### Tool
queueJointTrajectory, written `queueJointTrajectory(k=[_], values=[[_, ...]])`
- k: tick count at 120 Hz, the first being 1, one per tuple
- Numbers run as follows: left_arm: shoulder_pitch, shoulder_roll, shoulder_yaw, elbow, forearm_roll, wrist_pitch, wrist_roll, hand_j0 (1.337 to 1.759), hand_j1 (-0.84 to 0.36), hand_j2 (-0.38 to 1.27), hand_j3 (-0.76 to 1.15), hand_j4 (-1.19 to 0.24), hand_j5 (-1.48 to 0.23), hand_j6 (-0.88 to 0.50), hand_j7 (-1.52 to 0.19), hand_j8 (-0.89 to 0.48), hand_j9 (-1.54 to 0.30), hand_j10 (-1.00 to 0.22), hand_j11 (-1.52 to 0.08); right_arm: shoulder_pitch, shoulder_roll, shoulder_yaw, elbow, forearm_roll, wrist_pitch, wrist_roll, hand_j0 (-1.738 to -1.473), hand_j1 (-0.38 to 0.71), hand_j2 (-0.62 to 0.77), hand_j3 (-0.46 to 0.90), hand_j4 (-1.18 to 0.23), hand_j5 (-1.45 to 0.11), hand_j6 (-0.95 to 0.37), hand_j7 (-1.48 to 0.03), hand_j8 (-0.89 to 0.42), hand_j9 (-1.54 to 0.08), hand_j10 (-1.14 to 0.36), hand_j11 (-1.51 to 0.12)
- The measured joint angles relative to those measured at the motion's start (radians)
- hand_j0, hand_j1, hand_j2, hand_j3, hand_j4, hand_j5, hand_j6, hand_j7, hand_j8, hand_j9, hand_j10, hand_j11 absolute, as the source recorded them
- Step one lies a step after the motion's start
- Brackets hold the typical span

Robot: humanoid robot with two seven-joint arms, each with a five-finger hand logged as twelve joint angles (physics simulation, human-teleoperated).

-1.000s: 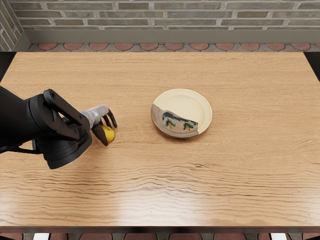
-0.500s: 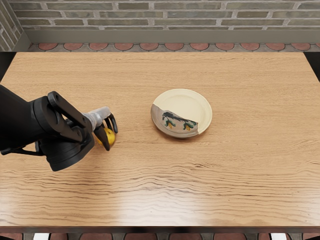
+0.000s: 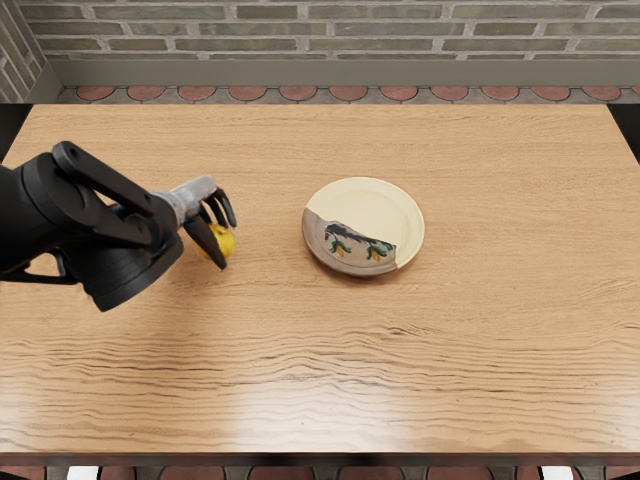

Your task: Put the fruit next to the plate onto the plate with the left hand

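A small yellow fruit (image 3: 223, 241) sits inside the curled black fingers of my left hand (image 3: 216, 228), left of the plate. The hand and fruit appear lifted slightly off the wooden table (image 3: 400, 330). My left arm comes in from the left edge as a bulky black forearm. The cream plate (image 3: 364, 225), with a grey patch and green-and-orange pattern on its near side, lies in the middle of the table and holds nothing. A gap of bare wood separates the hand from the plate's left rim.
A brick wall and a row of red tiles (image 3: 300, 92) run along the table's far edge. Bare wood stretches to the right of the plate and toward the front edge.
The left hand closed around the yellow fruit and rose with it, moving up in the picture; the forearm swung upward. The plate stayed put.
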Motion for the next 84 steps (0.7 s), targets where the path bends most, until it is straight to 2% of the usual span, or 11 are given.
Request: queueJointTrajectory(k=[13,19,33,45,62,72,75,84], values=[[-0.022,0.003,-0.116,0.034,0.010,0.000,-0.001,1.652,-0.17,0.37,0.00,-0.78,-1.16,-0.54,-1.10,-0.48,-1.08,-0.76,-1.09,0.000,0.000,0.000,0.000,0.000,0.000,0.000,-1.658,-0.33,0.00,0.00,-0.01,-0.02,-0.01,-0.02,-0.01,-0.02,-0.01,-0.02],[-0.035,-0.017,-0.175,0.048,0.026,0.001,-0.002,1.652,-0.16,0.31,0.00,-0.78,-1.15,-0.56,-1.10,-0.48,-1.08,-0.76,-1.10,0.000,0.000,0.000,0.000,0.000,-0.001,0.000,-1.658,-0.33,0.00,0.00,-0.01,-0.02,-0.01,-0.02,-0.01,-0.02,-0.01,-0.02],[-0.035,-0.032,-0.271,0.087,0.045,0.001,-0.002,1.654,-0.24,0.48,0.00,-0.78,-1.15,-0.53,-1.10,-0.47,-1.08,-0.76,-1.09,0.000,0.000,0.000,0.000,0.000,0.000,0.000,-1.658,-0.33,0.00,0.00,-0.01,-0.02,-0.01,-0.02,-0.01,-0.02,-0.01,-0.02],[-0.034,-0.051,-0.310,0.107,0.055,0.001,-0.002,1.655,-0.31,0.60,0.00,-0.79,-1.15,-0.50,-1.10,-0.47,-1.08,-0.75,-1.08,0.000,0.000,0.000,0.000,0.000,-0.001,0.000,-1.658,-0.33,0.00,0.00,-0.01,-0.02,-0.01,-0.02,-0.01,-0.02,-0.01,-0.02],[-0.023,-0.068,-0.333,0.130,0.060,0.003,-0.003,1.656,-0.41,0.72,0.00,-0.80,-1.12,-0.65,-1.10,-0.43,-1.07,-0.77,-1.08,0.000,0.000,0.000,0.000,0.000,-0.001,0.000,-1.658,-0.33,0.00,0.00,-0.01,-0.02,-0.01,-0.02,-0.01,-0.02,-0.01,-0.02],[-0.014,-0.081,-0.337,0.145,0.060,0.003,-0.004,1.656,-0.43,0.72,0.00,-0.80,-1.11,-0.68,-1.09,-0.42,-1.07,-0.78,-1.07,0.000,0.000,0.000,0.000,0.000,0.000,0.000,-1.658,-0.33,0.00,0.00,-0.01,-0.02,-0.01,-0.02,-0.01,-0.02,-0.01,-0.02],[-0.014,-0.082,-0.338,0.148,0.059,0.003,-0.004,1.656,-0.42,0.68,0.00,-0.77,-1.07,-0.67,-1.06,-0.43,-1.04,-0.76,-1.04,0.000,0.000,0.000,0.000,0.000,0.000,0.000,-1.658,-0.33,0.00,0.00,-0.01,-0.02,-0.01,-0.02,-0.01,-0.02,-0.01,-0.02],[-0.015,-0.080,-0.340,0.153,0.058,0.004,-0.005,1.657,-0.20,0.48,0.00,-0.55,-0.76,-0.48,-0.75,-0.31,-0.74,-0.54,-0.74,0.000,0.000,0.000,0.000,0.000,0.000,0.000,-1.658,-0.33,0.00,0.00,-0.01,-0.02,-0.01,-0.02,-0.01,-0.02,-0.01,-0.02]])
